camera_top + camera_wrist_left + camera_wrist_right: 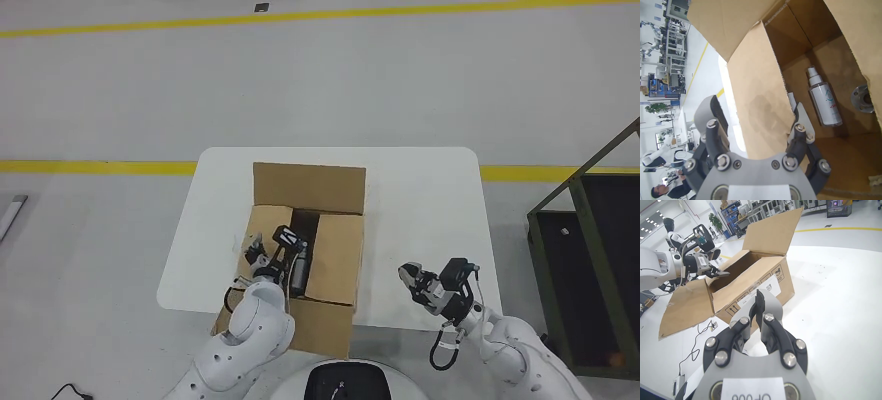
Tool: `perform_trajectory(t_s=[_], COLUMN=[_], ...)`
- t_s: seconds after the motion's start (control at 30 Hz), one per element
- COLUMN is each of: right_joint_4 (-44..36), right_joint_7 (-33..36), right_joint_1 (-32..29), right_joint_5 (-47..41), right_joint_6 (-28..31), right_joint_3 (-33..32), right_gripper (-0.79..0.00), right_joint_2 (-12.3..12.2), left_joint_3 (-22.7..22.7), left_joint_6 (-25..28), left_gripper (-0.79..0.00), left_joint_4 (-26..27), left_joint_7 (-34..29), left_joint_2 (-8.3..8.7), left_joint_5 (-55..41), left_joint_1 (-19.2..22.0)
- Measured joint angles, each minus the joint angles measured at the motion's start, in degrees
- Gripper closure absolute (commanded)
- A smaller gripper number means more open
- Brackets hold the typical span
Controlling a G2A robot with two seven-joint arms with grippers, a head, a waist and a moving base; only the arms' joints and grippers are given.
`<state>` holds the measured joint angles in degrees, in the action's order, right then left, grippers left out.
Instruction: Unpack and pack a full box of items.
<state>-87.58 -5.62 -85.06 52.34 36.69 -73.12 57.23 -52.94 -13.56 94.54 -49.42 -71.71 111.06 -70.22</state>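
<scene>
An open cardboard box (338, 250) stands on the white table (430, 200), its end flaps folded outward and its side flaps inward. Inside lie a white spray bottle (824, 102) on its side and a round metal flange (862, 98) partly hidden by a flap. My left gripper (757, 111) is open and straddles the box's side flap (757, 79): one finger is outside it, the other inside the box. That same gripper (721, 273) sits at the box's rim in the right wrist view. My right gripper (758, 300) is shut on nothing, over bare table beside the box (753, 283), also seen from above (412, 280).
A dark green metal rack (590, 250) stands off the table's right side. One long flap (687, 306) hangs out past the table edge. A cable (694, 340) and a small device lie on the floor below. Bare table lies right of the box.
</scene>
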Motion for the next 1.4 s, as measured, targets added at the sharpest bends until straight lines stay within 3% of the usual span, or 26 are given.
perform_trajectory(t_s=[0.37,1.03,1.4], right_joint_4=[-0.1,1.0,1.2], right_joint_7=[0.3,-1.7,-1.1], right_joint_1=[0.1,-1.2,-1.4], right_joint_5=[0.2,-1.9,-2.3], right_joint_6=[0.0,0.1,0.4], right_joint_3=[0.0,-2.8,-4.3], right_gripper=[0.0,0.0,0.0], right_joint_2=[0.3,0.7,0.7], left_joint_3=[-6.8,-20.0,-25.5], left_joint_6=[2.9,6.6,9.1], left_gripper=[0.0,0.0,0.0], left_joint_4=[5.6,13.5,13.5], left_joint_7=[-2.4,-10.6,-14.9], left_joint_2=[-0.41,-1.26,-1.04], left_joint_5=[-7.6,-37.7,-52.7], left_joint_1=[-1.5,-0.7,-0.7])
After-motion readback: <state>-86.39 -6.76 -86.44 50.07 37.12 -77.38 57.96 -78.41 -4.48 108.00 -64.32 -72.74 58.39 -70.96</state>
